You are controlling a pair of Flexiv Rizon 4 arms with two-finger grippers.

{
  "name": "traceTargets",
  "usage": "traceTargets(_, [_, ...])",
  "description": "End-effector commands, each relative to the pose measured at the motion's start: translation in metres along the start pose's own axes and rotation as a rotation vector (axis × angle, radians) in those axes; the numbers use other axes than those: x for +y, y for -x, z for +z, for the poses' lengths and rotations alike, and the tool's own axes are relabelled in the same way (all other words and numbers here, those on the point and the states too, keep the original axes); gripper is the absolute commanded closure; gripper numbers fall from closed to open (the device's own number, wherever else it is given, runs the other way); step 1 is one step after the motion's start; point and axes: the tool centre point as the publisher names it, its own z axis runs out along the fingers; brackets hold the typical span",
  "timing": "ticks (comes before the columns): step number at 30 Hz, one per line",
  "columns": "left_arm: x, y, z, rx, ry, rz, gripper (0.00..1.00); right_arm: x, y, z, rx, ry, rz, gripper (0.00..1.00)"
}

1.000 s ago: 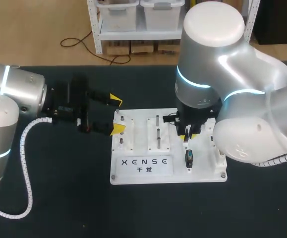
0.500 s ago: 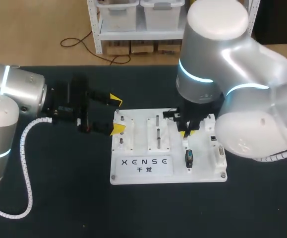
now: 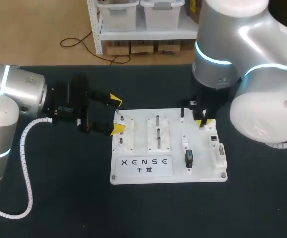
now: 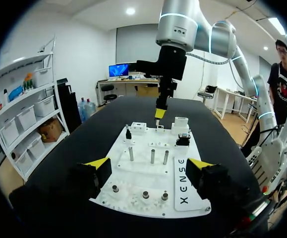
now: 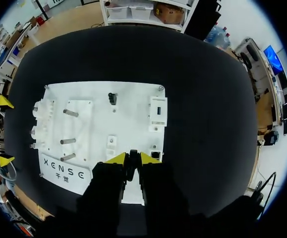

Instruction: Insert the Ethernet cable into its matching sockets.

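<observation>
The white socket board [image 3: 142,166] lies mid-table. A black plug-like piece [image 3: 188,158] stands in its right half, and a small black piece [image 3: 182,113] stands near its far edge. My right gripper [image 3: 201,122] hangs above the board's far right part. In the right wrist view its fingers [image 5: 117,158] are nearly together around a small dark plug [image 5: 132,159]; no cable trailing from it shows. My left gripper [image 3: 116,115] is open at the board's left edge, with the board [image 4: 153,171] ahead of it and nothing between its fingers.
On the board stand metal posts [image 3: 157,132], a peg block [image 3: 119,134] at the left, and white socket blocks [image 3: 220,151] at the right. A white coiled hose [image 3: 27,163] hangs from my left arm over the dark tabletop.
My right arm has risen and moved right and back from above the white block in the board's right half. Its fingers closed a little at first. The left arm has not moved.
</observation>
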Motion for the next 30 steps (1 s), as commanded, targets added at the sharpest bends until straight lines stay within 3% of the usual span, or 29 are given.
traceTargets(1, [-0.001, -0.002, 0.000, -0.007, 0.004, 0.003, 0.00, -0.013, -0.005, 0.004, 0.006, 0.017, 0.010, 1.00])
traceTargets(30, [-0.001, -0.002, 0.000, -0.007, 0.004, 0.003, 0.00, -0.035, -0.016, 0.027, 0.059, -0.001, 0.023, 1.00])
